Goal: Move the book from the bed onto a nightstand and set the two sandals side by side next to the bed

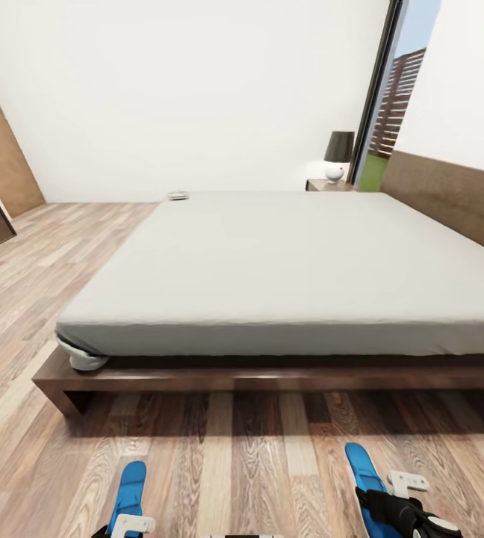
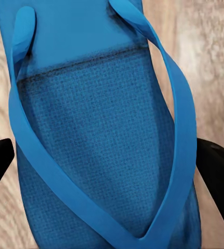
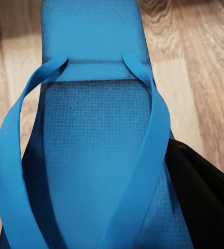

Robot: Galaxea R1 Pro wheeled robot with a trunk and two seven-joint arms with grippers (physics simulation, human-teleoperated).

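Nearest us, our left gripper (image 1: 131,525) pinches one blue sandal (image 1: 129,486) and our right gripper (image 1: 399,501) pinches the other sandal (image 1: 363,467), both over the wood floor (image 1: 234,463) beside the bed (image 1: 287,276); beyond its far side stands a nightstand (image 1: 324,184) bearing a lamp (image 1: 338,155).

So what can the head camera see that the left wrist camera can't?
Head view alone: the bed with its grey mattress, a lamp on the nightstand beyond it, the window, and a second blue sandal at the right end effector.

Left wrist view alone: a close look at the sandal's straps and its textured sole, with the dark fingers on either side.

Both: the left blue sandal and the wood-plank floor.
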